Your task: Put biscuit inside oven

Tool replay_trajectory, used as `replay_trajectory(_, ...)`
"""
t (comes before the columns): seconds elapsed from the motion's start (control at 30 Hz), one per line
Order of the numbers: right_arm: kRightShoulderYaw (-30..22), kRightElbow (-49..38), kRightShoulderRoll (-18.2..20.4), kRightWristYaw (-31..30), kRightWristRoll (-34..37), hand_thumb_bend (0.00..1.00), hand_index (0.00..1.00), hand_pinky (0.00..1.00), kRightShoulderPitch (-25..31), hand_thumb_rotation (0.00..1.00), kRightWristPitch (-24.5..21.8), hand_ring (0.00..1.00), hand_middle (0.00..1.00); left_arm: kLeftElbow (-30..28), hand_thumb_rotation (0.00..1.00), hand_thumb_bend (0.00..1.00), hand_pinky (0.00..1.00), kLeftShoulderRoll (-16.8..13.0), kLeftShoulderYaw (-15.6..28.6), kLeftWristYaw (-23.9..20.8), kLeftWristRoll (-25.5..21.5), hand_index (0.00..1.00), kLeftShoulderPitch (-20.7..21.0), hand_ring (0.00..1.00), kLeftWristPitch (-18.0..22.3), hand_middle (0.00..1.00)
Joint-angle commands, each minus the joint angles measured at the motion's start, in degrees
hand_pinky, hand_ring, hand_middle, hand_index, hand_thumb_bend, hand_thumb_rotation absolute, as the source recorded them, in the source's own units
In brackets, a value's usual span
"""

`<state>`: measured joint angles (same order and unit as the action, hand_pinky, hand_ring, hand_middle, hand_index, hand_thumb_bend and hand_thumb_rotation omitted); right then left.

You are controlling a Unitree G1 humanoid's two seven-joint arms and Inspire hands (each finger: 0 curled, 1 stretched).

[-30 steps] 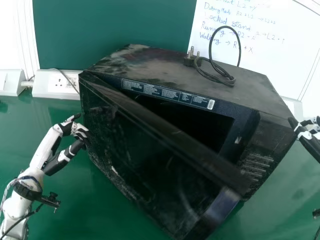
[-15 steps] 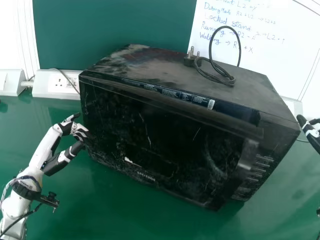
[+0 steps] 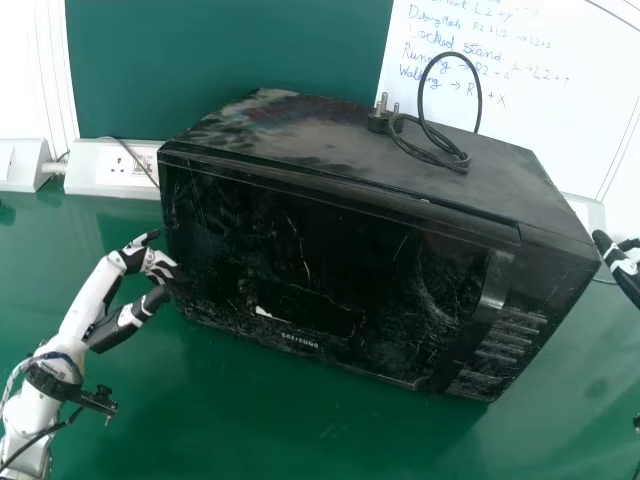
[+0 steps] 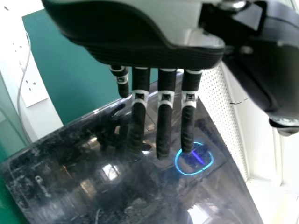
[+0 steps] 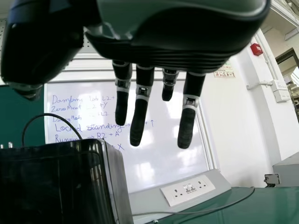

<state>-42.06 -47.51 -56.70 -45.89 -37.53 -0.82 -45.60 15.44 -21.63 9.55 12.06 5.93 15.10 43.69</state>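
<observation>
A green table [image 3: 240, 420] spreads beneath everything, with a whiteboard [image 3: 530, 60] of handwritten notes standing behind it. On the table, turned a little askew, sits a black microwave oven [image 3: 330, 130], scuffed and dusty on top. Its glossy door [image 3: 300, 250] looks closed, or nearly so.

The robot's left hand [image 3: 158, 262] is at the oven's left front edge, close enough that I cannot tell touching from just beside. Its fingers [image 4: 163, 121] are straight and slightly spread, holding nothing. The right hand [image 3: 624, 265] hangs apart from the oven's right side, its fingers [image 5: 139, 121] loosely extended and holding nothing too.

A black power cord [image 3: 463, 163] loops on the oven's top. Down the right part of the door runs a curved handle [image 3: 497, 285]. The cord ends in a plug [image 3: 377, 122], prongs up.

The oven is probably heavy and rigid, its door stiff and slick, so the handle seems the place to pull; a hard tug could slide the whole box. Whether the biscuit is already inside, the door hides. It should be light, dry and brittle, best pinched softly at opposite edges, since squeezing could crumble it.
</observation>
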Motion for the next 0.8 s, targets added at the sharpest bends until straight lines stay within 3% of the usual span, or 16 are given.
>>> replay_trajectory(0.0, -0.1, 0.3, 0.1, 0.8, -0.3, 0.91, 0.72, 0.44, 0.5, 0.44, 0.9, 0.52, 0.59, 0.8, 0.06, 0.52, 0.28, -0.8, -0.5, -0.7, 0.4, 0.49, 0.3, 0.33, 1.0, 0.42)
replay_trajectory(0.13, -0.1, 1.1, -0.5, 0.6, -0.8, 0.93, 0.74, 0.41, 0.8, 0.50, 1.4, 0.49, 0.58, 1.9, 0.06, 0.52, 0.28, -1.1, -0.2, -0.5, -0.9, 0.49, 0.6, 0.33, 0.1, 0.42)
replay_trajectory(0.27, 0.2, 1.4, 0.1, 0.5, -0.1, 0.92, 0.76, 0.33, -0.5, 0.43, -0.8, 0.41, 0.52, 2.6, 0.06, 0.51, 0.29, -1.6, 0.9, -0.7, -2.4, 0.49, 0.5, 0.35, -3.4, 0.43)
replay_trajectory(0.33, 0.4, 1.2, 0.2, 0.7, -0.3, 0.91, 0.76, 0.35, -0.4, 0.43, -1.2, 0.43, 0.53, 2.5, 0.07, 0.52, 0.31, -1.5, 1.5, -1.1, -3.4, 0.49, 0.4, 0.36, -6.0, 0.44)
replay_trajectory(0.47, 0.4, 0.9, 0.2, 0.7, 0.0, 0.92, 0.75, 0.38, -0.4, 0.44, -1.3, 0.46, 0.55, 3.3, 0.06, 0.52, 0.31, -0.4, 2.9, -0.2, -9.3, 0.49, 1.0, 0.35, -10.8, 0.43)
replay_trajectory(0.77, 1.1, 0.7, 0.4, 1.6, 0.4, 0.88, 0.74, 0.32, -0.7, 0.41, -0.7, 0.40, 0.52, 9.0, 0.07, 0.52, 0.29, 1.3, 5.6, 2.5, -19.4, 0.49, 4.0, 0.32, -15.5, 0.41)
